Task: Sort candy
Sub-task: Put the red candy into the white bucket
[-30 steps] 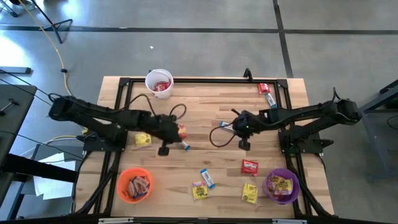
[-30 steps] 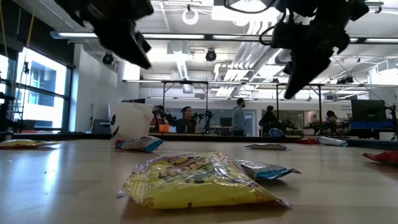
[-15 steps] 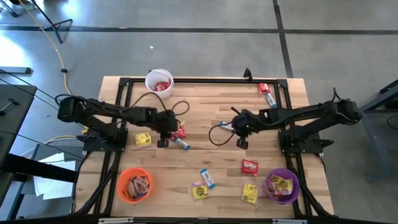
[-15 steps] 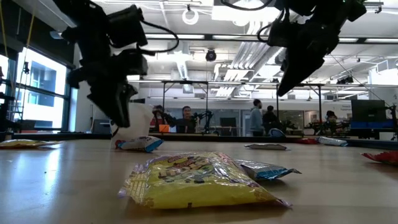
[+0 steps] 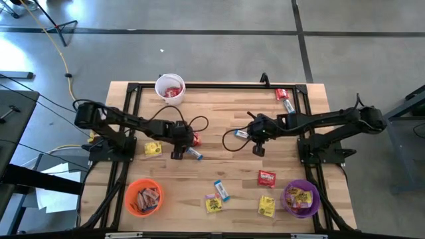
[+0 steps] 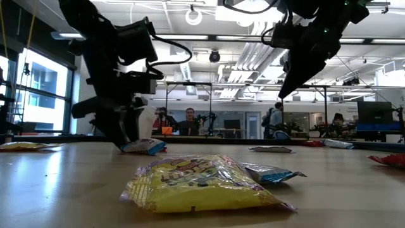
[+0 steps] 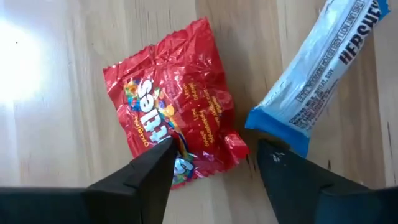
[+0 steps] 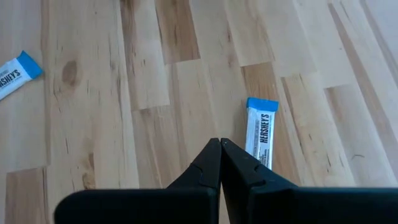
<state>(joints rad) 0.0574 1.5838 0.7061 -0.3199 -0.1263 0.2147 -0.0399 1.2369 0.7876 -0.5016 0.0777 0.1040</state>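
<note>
Left gripper (image 7: 214, 162) spread open over crinkled red foil candy packet (image 7: 177, 106) (light, limp, slippery); best pinched across flat middle. Right gripper (image 8: 220, 163) closed, empty.

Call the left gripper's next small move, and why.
Probably close. The left gripper is open and low over the table, its fingers straddling a corner of the red candy packet, with the blue-and-white bar just beside. Right gripper waits shut.

The blue-and-white bar (image 7: 317, 68) runs off the left wrist picture's edge, its far end unseen. From above, the packets in the purple cup (image 5: 300, 198) and orange cup (image 5: 144, 197) are too small to count.
</note>
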